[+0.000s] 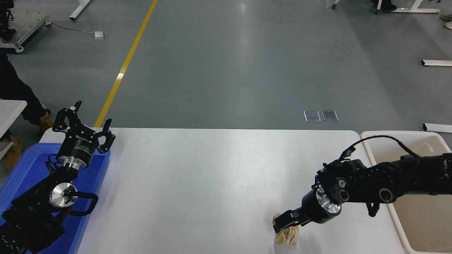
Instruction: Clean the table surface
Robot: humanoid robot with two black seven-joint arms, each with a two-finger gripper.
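Table surface (197, 183): white, matte, fills centre of view, far edge rounded at corners. Crumpled brown paper wad (286, 235) lies on it near the front edge, right of centre. Right gripper (281, 223) low over the wad's top, fingers set around its upper part and touching the paper; grip looks closed on it, wad resting on tabletop. Right arm (381, 180) comes in from right edge, crossing over beige bin (420, 218) beside table's right end. Left gripper (83, 123) at lower left, fingers spread wide, holding nothing, above blue tray (21, 173) at table's left end. Person's leg and boot (44, 121) at left edge.
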